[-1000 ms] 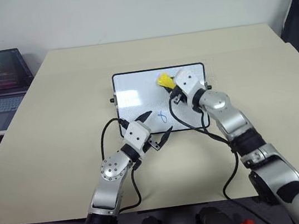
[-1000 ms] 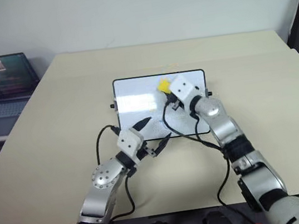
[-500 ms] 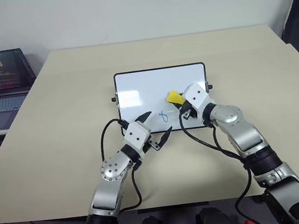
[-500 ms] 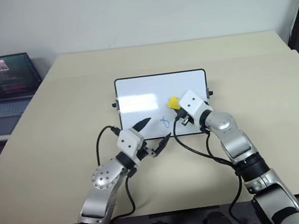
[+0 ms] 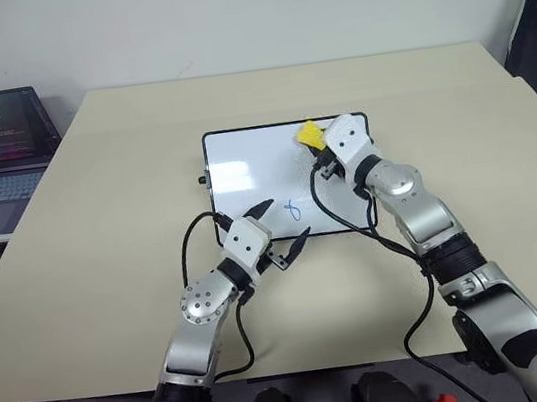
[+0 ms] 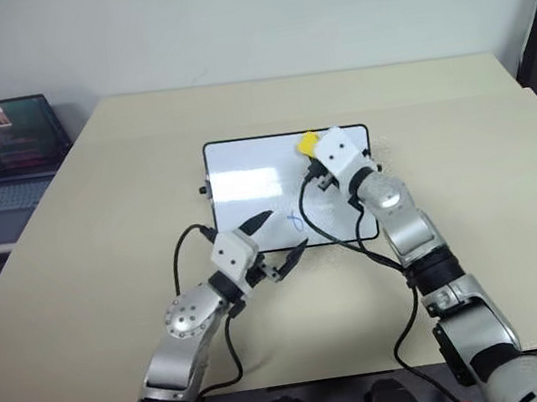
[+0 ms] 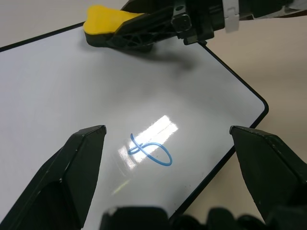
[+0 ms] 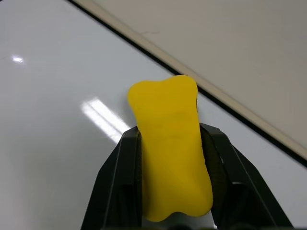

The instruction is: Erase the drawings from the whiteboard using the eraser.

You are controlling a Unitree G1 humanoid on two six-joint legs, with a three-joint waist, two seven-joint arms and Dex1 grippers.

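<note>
Overhead, the whiteboard (image 5: 290, 177) lies on the bench (image 5: 102, 236); right tool (image 5: 315, 143) pinches the eraser (image 5: 311, 134) at its far edge. Left wrist: left tool (image 7: 168, 139) spread over one drawing (image 7: 151, 152). Right wrist: eraser clamped.

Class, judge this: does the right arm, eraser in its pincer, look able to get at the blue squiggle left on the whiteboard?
Probably yes: the drawing lies on open whiteboard, with nothing between it and the eraser.

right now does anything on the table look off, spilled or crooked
Nothing stands out. The whiteboard sits tilted but square on the table, one blue drawing left near its front edge. The right gripper holds the eraser at the far edge; the left gripper is open over the front edge.
</note>
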